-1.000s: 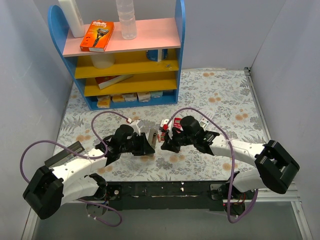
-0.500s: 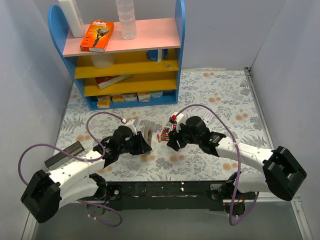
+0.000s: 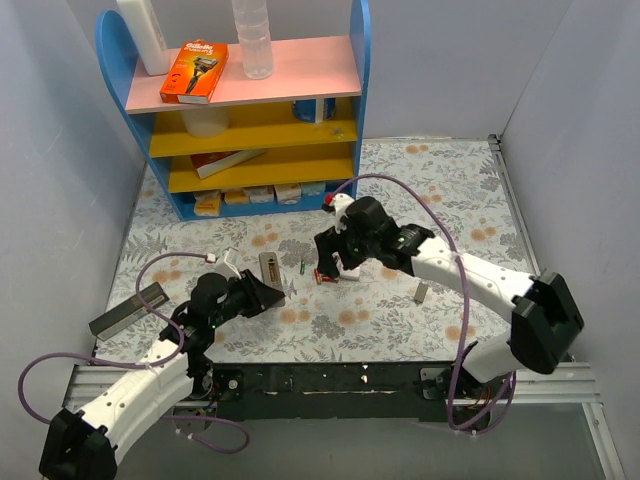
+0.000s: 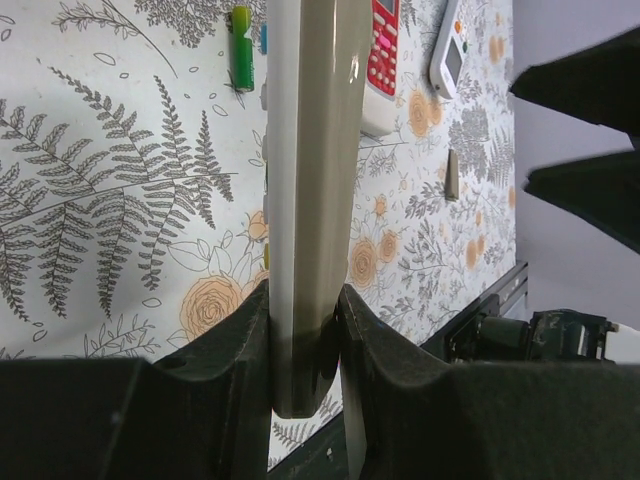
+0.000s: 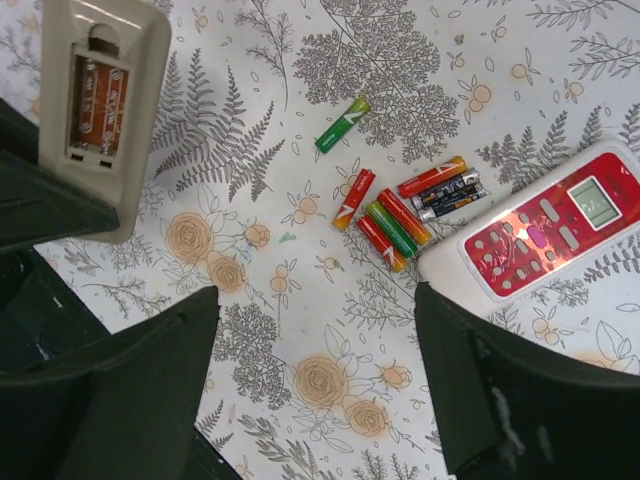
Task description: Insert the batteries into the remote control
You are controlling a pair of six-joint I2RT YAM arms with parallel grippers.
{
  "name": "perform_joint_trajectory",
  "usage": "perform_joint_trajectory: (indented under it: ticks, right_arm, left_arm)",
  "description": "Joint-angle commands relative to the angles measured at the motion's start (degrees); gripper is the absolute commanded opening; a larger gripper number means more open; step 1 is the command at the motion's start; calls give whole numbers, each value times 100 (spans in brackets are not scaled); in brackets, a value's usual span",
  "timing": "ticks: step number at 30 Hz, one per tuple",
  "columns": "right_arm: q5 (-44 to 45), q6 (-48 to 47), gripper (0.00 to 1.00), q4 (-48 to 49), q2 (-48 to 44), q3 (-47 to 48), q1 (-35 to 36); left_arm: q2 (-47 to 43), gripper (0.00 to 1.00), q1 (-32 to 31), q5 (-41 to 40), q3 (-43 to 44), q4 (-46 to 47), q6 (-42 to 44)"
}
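Note:
The remote control (image 4: 305,180) stands edge-on between the fingers of my left gripper (image 4: 305,300), which is shut on it. In the right wrist view the remote control (image 5: 95,100) shows its back, with the battery bay open and something reddish-brown inside. Several red and green batteries (image 5: 400,215) lie in a cluster on the cloth, and a lone green battery (image 5: 342,125) lies apart from them. My right gripper (image 5: 315,380) hangs open above bare cloth, just short of the cluster, with nothing held. From above, the right gripper (image 3: 333,262) sits over the batteries (image 3: 326,276), right of the left gripper (image 3: 262,293).
A red-and-white remote (image 5: 545,235) lies right beside the batteries. Another white remote (image 4: 450,50) lies past it. A small grey cover (image 3: 420,293) rests on the cloth to the right. The blue shelf unit (image 3: 250,110) stands at the back, and a dark box (image 3: 125,310) lies at the left.
The right gripper has opened and drawn away from the remote control toward the back. The left arm has pulled back to the left and nearer, still holding the remote control.

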Motion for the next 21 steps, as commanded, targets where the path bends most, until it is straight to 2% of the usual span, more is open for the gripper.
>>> perform_joint_trajectory:
  ticks: [1,9,12,21]
  right_arm:
    - [394,343,80,-1258,950,1001,248]
    - [765,1257,62,-1892,2243,2136,564]
    - [844,1407,52,-1971,2586,2399,644]
    - [1406,1495,37,-2235,3377,3068,679]
  left_arm:
    - [-473,0,115,331,-223,529,-280]
    - [-1115,0,150,445,-662,794,-307]
    - [-1054,0,150,392,-680,751,-281]
    - [-869,0,150,480,-619,865,-132]
